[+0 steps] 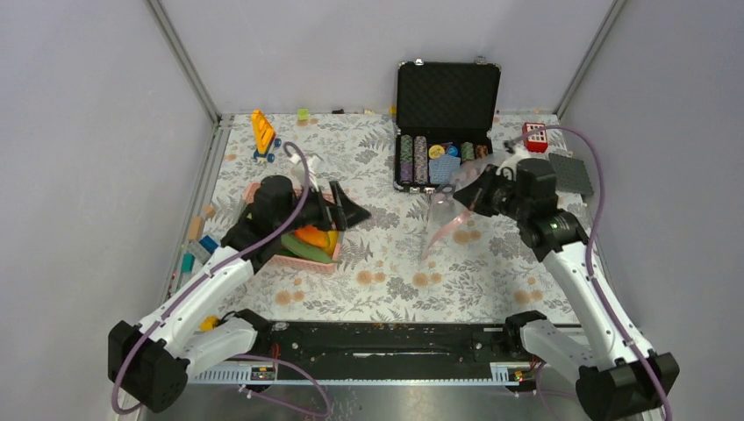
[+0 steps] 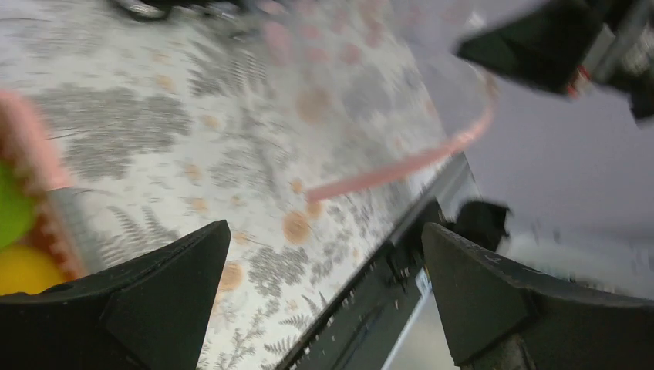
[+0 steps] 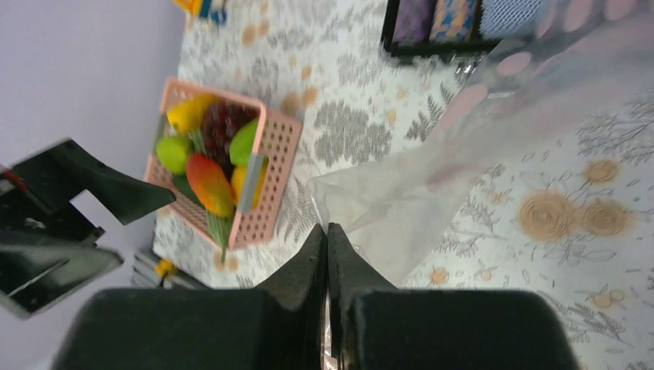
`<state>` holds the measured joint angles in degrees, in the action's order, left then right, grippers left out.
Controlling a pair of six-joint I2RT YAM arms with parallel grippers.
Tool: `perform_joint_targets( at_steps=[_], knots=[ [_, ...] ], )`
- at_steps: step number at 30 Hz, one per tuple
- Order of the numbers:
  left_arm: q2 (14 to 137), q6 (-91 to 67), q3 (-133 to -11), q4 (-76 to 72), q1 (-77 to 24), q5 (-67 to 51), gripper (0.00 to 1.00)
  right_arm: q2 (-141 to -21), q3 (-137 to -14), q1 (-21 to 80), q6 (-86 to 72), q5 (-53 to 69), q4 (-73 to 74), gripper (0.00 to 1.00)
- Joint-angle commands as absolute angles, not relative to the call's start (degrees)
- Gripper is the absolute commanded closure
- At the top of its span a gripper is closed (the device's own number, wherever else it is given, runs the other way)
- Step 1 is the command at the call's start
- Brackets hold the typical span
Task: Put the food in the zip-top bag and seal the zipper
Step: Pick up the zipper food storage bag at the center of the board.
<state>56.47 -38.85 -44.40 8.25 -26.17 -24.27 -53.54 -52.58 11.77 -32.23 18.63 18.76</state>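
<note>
The zip-top bag (image 1: pixel 441 210) hangs clear above the table, pinched at one edge by my shut right gripper (image 1: pixel 469 189). Its pink zipper (image 1: pixel 446 230) droops down toward the cloth and shows in the left wrist view (image 2: pixel 401 166). The right wrist view shows my right gripper (image 3: pixel 327 227) closed on the bag (image 3: pixel 432 177). The food (image 1: pixel 311 239) lies in a pink basket (image 1: pixel 303 261): mango (image 3: pixel 208 183), grapes (image 3: pixel 220 123), yellow citrus (image 3: pixel 189 114). My left gripper (image 1: pixel 355 210) is open and empty just right of the basket, its jaws wide apart (image 2: pixel 325 227).
An open black case (image 1: pixel 446 114) with poker chips stands at the back centre. A yellow toy (image 1: pixel 262 132) is at the back left, a red block (image 1: pixel 535 136) and a grey plate (image 1: pixel 570 174) at the back right. Loose blocks (image 1: pixel 193 250) lie along the left edge.
</note>
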Motion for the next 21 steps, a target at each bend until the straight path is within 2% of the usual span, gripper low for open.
perform_joint_targets(
  at_steps=[1,4,7,10,17,21],
  knots=[
    [57.7,-29.8,-47.2,1.7,-35.3,-32.5,0.01,-57.5,-59.5,18.8,-27.3,13.0,28.2,1.0],
    [59.9,-25.1,-48.3,2.0,-42.6,-27.9,0.01,-59.6,-61.7,20.5,-30.9,13.1,28.6,1.0],
    [62.6,-19.2,-51.8,5.7,-49.9,-18.3,0.01,-61.4,-63.3,21.5,-33.9,15.1,29.9,1.0],
    [66.1,-14.8,-54.2,7.3,-54.4,-10.8,0.05,-62.7,-65.3,22.3,-34.6,19.5,31.8,1.0],
    [71.3,-12.6,-57.5,6.4,-56.7,-11.9,0.15,-64.4,-72.7,26.6,-33.6,23.1,40.1,1.0],
    [70.5,-12.3,-57.7,6.0,-57.5,-10.7,0.16,-65.7,-76.1,28.9,-34.2,23.0,41.1,1.0]
  ],
)
